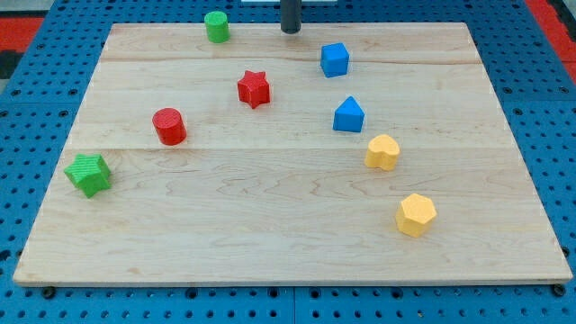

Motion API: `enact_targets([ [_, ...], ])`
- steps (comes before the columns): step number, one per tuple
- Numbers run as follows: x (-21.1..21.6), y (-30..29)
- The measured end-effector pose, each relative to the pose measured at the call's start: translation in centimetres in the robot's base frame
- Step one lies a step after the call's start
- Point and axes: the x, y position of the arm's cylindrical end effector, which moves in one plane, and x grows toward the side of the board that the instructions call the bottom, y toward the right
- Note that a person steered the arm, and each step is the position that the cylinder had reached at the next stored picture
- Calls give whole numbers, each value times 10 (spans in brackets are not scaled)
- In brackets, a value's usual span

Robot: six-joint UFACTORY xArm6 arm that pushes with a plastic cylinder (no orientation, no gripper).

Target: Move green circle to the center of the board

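Note:
The green circle, a short cylinder, stands near the top edge of the wooden board, left of the middle. My tip is at the board's top edge, to the right of the green circle and apart from it by a clear gap. It touches no block.
A red star and a red cylinder lie left of centre. A green star-like block sits at the left edge. A blue cube, a blue pointed block, a yellow heart-like block and a yellow hexagon lie on the right.

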Motion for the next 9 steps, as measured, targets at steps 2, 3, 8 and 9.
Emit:
enact_targets([
  [2, 0, -62],
  [3, -1, -144],
  [8, -2, -273],
  [9, -1, -175],
])
